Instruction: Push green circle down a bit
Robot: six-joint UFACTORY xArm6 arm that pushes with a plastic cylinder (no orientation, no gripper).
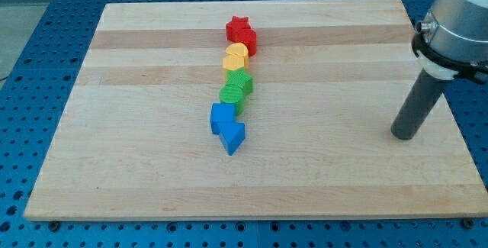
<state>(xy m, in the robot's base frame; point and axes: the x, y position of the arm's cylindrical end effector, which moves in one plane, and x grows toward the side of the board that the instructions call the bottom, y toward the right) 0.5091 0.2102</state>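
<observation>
Several blocks form a touching column down the middle of the wooden board (137,141). From the top: a red star (238,27), a second red block (248,43), a yellow heart (235,56), a yellow hexagon, two green blocks, then two blue blocks. The upper green block (241,82) is a star. The lower green block (231,95) touches it at lower left; it is the circle. A blue cube-like block (221,116) and a blue triangle-like block (233,136) sit below. My tip (404,136) rests on the board far to the view's right of the column, touching no block.
The board lies on a blue perforated table (30,65). The arm's grey and white body (457,19) hangs over the board's upper right corner. The board's right edge is close to the tip.
</observation>
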